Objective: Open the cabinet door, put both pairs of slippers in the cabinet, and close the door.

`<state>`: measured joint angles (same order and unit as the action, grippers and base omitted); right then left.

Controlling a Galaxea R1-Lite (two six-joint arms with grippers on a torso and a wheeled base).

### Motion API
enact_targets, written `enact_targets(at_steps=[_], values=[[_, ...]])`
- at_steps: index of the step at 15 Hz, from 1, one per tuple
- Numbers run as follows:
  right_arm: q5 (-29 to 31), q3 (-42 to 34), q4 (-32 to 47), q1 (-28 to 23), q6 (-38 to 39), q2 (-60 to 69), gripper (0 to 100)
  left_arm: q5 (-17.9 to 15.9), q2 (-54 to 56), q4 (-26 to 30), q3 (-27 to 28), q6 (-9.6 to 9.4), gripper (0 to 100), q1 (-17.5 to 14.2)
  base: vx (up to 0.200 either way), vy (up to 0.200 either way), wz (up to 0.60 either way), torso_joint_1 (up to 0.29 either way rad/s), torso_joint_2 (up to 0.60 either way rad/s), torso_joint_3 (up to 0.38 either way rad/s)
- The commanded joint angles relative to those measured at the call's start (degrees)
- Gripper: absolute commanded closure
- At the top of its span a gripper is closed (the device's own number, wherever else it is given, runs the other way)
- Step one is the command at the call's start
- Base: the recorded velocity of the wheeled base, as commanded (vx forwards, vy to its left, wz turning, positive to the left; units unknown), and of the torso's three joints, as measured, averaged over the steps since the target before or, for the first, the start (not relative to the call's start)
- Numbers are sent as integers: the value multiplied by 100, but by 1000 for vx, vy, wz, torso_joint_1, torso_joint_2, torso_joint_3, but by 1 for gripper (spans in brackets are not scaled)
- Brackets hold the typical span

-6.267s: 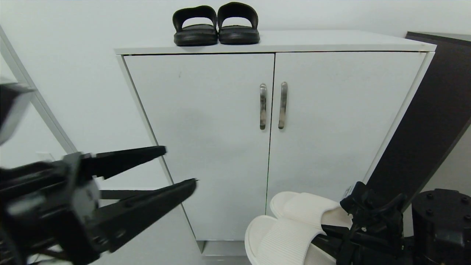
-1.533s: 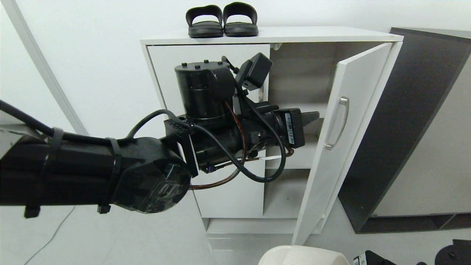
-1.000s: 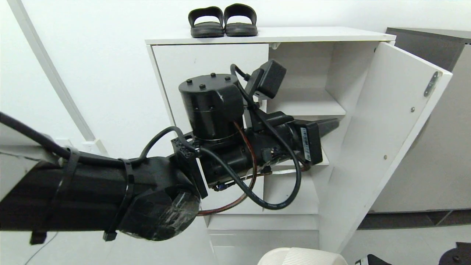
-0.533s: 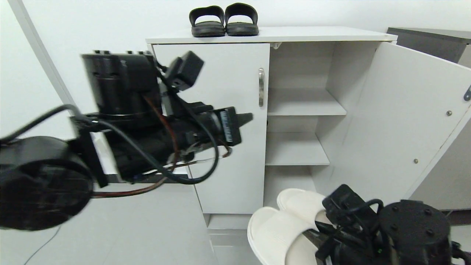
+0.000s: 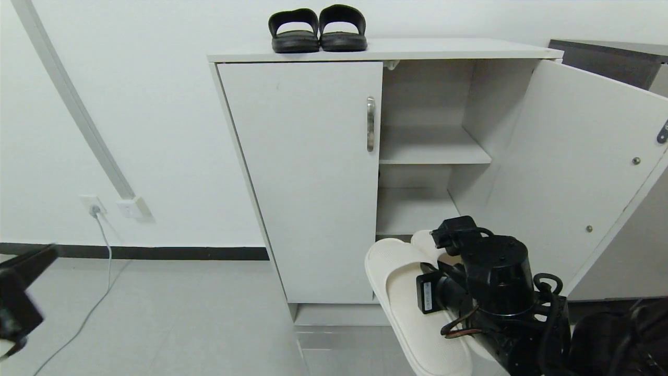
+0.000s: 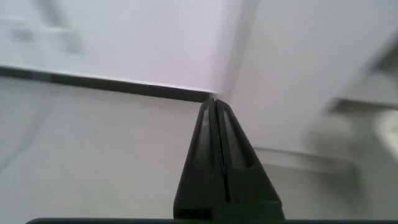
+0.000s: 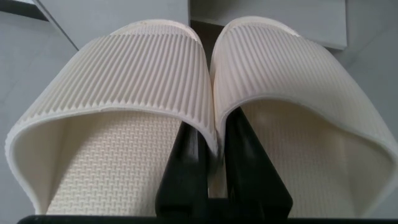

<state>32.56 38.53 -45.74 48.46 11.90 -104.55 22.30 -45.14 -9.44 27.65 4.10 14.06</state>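
A white cabinet (image 5: pixel 443 50) stands against the wall with its left door (image 5: pixel 308 183) closed and its right door (image 5: pixel 563 172) swung wide open, showing two bare shelves (image 5: pixel 433 152). A pair of black slippers (image 5: pixel 317 30) rests on the cabinet top. My right gripper (image 7: pixel 212 155) is shut on the touching inner strap edges of a pair of white slippers (image 7: pixel 205 81). It holds the white slippers (image 5: pixel 407 292) low in front of the open compartment. My left gripper (image 6: pixel 216 118) is shut on nothing and sits at the far lower left (image 5: pixel 21 292).
A wall socket with a plugged cable (image 5: pixel 94 210) is low on the wall at the left. A grey strip (image 5: pixel 73 99) runs slantwise up the wall. Dark furniture (image 5: pixel 605 57) stands behind the open door. Grey floor tiles (image 5: pixel 182 313) lie before the cabinet.
The right door swung open. My left arm pulled away from the cabinet front to the lower left edge. My right arm turned in place with the white slippers.
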Motion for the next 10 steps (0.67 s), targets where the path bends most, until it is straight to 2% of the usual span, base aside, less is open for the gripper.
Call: enact_targets(at_steps=[1, 2, 3, 5, 6, 8, 9, 10], values=[[5, 14, -5, -3, -3, -83, 100, 486, 2159, 126, -1508, -260, 100, -782, 0, 0, 0, 0, 0, 0], [22, 5, -5, 32, -12, -75, 100, 442, 3011, 196, -2176, -497, 100, -975, 0, 0, 0, 0, 0, 0], [84, -21, -5, 76, -12, -66, 100, 433, 3459, 355, -2492, -524, 100, -1195, 0, 0, 0, 0, 0, 0], [198, -21, -5, 94, -12, -66, 100, 416, 4127, 697, -2695, -533, 100, -1406, 0, 0, 0, 0, 0, 0], [198, -30, -14, 102, -3, -57, 100, 3, 4514, 812, -2721, -533, 100, -1388, 0, 0, 0, 0, 0, 0], [198, -30, -14, 111, 6, -75, 100, -1096, 4514, 759, -2756, -251, 100, -1388, 0, 0, 0, 0, 0, 0], [198, -30, -14, 111, 14, -75, 100, -1333, 4514, 759, -2756, -260, 100, -1388, 0, 0, 0, 0, 0, 0], [189, -39, -14, 120, 23, -75, 100, -1940, 4514, 926, -2756, -331, 100, -1388, 0, 0, 0, 0, 0, 0]])
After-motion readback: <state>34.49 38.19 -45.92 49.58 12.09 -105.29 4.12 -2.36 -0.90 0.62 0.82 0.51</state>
